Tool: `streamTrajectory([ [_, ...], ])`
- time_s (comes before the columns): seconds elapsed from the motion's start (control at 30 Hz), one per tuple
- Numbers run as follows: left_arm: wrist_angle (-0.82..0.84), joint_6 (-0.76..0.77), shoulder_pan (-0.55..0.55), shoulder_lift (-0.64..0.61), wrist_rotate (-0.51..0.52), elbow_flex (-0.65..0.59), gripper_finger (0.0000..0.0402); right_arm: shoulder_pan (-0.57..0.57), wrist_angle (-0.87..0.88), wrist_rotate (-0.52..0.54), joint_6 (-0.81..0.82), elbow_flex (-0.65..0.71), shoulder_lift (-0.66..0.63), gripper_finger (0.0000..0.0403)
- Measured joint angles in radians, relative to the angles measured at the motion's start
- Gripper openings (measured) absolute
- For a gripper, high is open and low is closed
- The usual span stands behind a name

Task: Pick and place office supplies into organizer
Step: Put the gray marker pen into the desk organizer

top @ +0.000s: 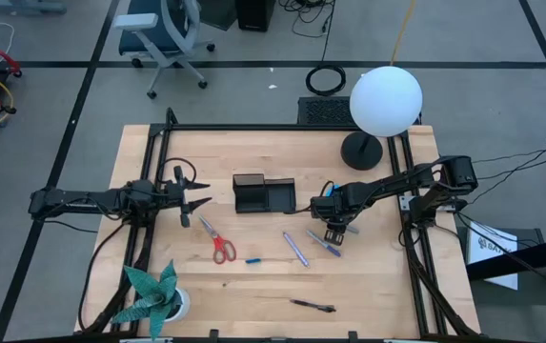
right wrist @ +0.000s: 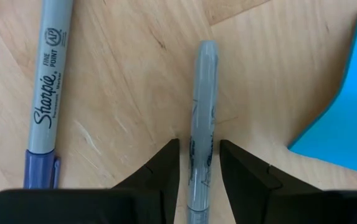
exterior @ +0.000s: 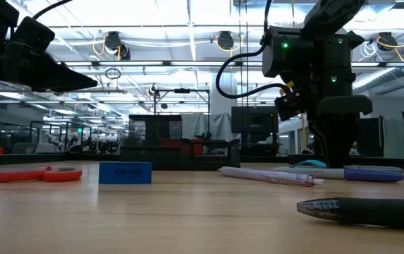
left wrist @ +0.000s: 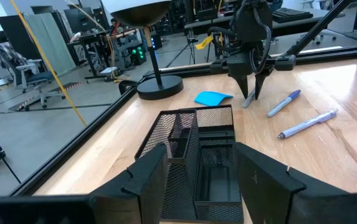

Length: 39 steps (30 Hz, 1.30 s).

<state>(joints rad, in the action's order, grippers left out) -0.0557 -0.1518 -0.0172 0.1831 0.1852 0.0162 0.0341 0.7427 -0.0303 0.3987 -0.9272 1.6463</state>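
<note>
Black organizer (top: pixel 264 194) held nothing yet; right gripper (right wrist: pixel 199 163) straddled a pen (right wrist: pixel 201 118), unclosed; left gripper (top: pixel 193 202) idled open.

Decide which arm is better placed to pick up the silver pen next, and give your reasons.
Right. The right gripper is down at the table with its open fingers on either side of the silver pen. The left gripper hovers short of the organizer.

The high view looks straight down on the whole table (top: pixel 253 286); the low view looks level across it. The left wrist view faces the organizer (left wrist: pixel 197 155) ahead of the left gripper (left wrist: pixel 200 177), sharing the right gripper (left wrist: pixel 252 93); the right wrist view sits very close above a silver pen (right wrist: pixel 202 124).
</note>
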Motion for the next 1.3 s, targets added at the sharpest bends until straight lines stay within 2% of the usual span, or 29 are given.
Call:
streamTrajectory([
  [0.13,0.000,0.000,0.000,0.000,0.000,0.000,0.0189,0.000,0.011,0.000,-0.026,0.000,0.000,0.0082],
  [0.33,0.000,0.000,0.000,0.000,0.000,0.000,0.0189,0.000,0.015,0.000,-0.082,0.000,-0.001,0.0025],
  [0.63,0.000,0.000,0.000,0.000,0.000,0.000,0.0189,0.000,0.015,-0.002,-0.123,0.000,-0.001,0.0024],
  [0.83,0.000,0.000,0.000,0.000,0.000,0.000,0.0189,0.000,0.015,-0.054,-0.123,0.000,-0.008,0.0024],
  [1.0,0.000,0.000,0.000,0.000,0.000,0.000,0.0189,0.000,0.007,-0.053,-0.124,-0.023,-0.069,0.0024],
  [1.13,0.000,0.000,0.000,0.000,0.000,0.000,0.0189,0.000,-0.091,-0.051,-0.148,-0.031,-0.153,0.0024],
  [1.3,0.000,0.000,0.000,0.000,0.000,0.000,0.0189,0.001,-0.369,-0.015,-0.209,-0.033,-0.252,0.0024],
])
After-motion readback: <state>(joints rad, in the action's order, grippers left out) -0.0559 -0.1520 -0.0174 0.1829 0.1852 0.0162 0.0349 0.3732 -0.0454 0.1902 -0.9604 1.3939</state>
